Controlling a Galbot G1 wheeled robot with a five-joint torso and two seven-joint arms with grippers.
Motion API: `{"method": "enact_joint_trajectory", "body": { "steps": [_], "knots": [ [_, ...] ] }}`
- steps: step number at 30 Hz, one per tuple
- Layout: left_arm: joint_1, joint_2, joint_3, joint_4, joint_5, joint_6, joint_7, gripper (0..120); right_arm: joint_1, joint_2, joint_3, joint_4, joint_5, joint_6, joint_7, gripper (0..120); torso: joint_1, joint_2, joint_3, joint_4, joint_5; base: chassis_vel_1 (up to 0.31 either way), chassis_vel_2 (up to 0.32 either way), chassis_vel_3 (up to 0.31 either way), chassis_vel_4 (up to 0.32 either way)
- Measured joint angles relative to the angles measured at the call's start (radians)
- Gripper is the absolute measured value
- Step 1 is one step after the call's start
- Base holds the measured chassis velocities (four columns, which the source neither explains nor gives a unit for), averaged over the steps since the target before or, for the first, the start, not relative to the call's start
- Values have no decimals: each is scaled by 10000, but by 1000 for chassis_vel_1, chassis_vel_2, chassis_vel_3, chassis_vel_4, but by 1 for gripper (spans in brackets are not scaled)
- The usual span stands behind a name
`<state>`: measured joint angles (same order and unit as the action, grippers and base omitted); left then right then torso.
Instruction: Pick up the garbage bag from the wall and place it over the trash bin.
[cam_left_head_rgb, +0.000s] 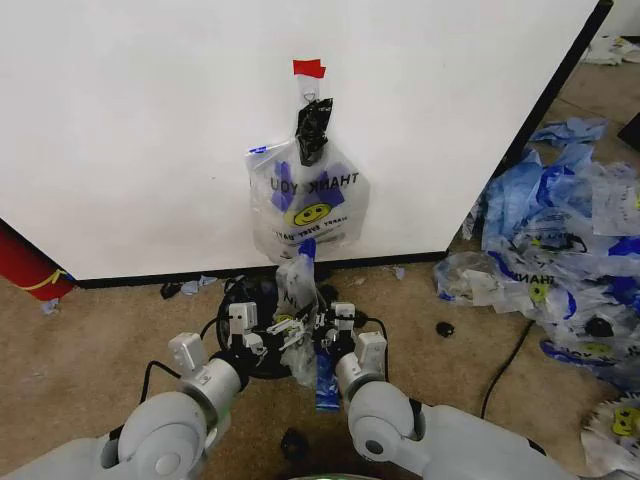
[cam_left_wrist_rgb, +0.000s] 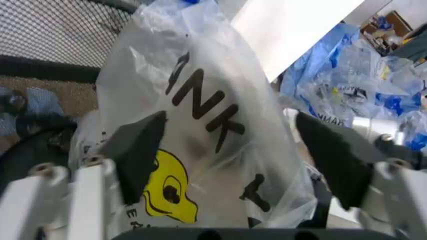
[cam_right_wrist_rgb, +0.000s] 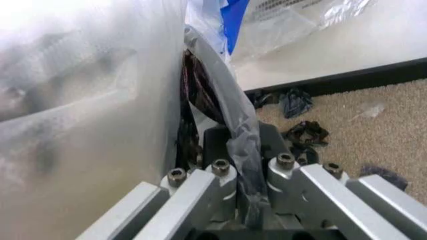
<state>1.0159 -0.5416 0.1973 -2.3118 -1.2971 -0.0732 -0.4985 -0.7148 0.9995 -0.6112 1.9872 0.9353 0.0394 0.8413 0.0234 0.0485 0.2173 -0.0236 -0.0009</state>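
The garbage bag (cam_left_head_rgb: 297, 283), see-through with a yellow smiley and dark lettering, stands bunched over the black wire-mesh trash bin (cam_left_head_rgb: 238, 300) at the foot of the white wall (cam_left_head_rgb: 140, 130). My left gripper (cam_left_head_rgb: 262, 330) is open, its fingers (cam_left_wrist_rgb: 140, 145) wide on either side of the garbage bag (cam_left_wrist_rgb: 213, 115), with the trash bin's mesh (cam_left_wrist_rgb: 60, 30) just behind. Opposite it, my right gripper (cam_left_head_rgb: 325, 328) is shut on a twisted strand of the bag (cam_right_wrist_rgb: 243, 145). A second, similar bag (cam_left_head_rgb: 308, 205) hangs on the wall under a small black bag (cam_left_head_rgb: 313, 130) and red tape (cam_left_head_rgb: 309, 68).
A heap of blue and clear plastic bags (cam_left_head_rgb: 570, 230) covers the carpet on the right. A red cylinder (cam_left_head_rgb: 25, 265) lies at the wall's left end. A black cable (cam_left_head_rgb: 505, 365) runs across the floor right of my arms, near a small dark object (cam_left_head_rgb: 445, 328).
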Motion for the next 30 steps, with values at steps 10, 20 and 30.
{"method": "enact_joint_trajectory", "body": {
  "steps": [10,20,30],
  "knots": [
    [-418,-157,558,329,16,-24,-111,34,-198,-144,115,28,-114,51,-54,0,0,0,0,0,-1,0,0,0,0],
    [5,369,-131,69,53,-124,-109,1,-382,-290,254,48,-198,104,-137,0,0,0,0,1,0,0,0,0,0],
    [2201,1333,-1909,-357,312,-422,64,0,-657,-447,560,201,-213,167,-244,0,-1,0,-1,2,-3,0,0,0,0]
  ]
}}
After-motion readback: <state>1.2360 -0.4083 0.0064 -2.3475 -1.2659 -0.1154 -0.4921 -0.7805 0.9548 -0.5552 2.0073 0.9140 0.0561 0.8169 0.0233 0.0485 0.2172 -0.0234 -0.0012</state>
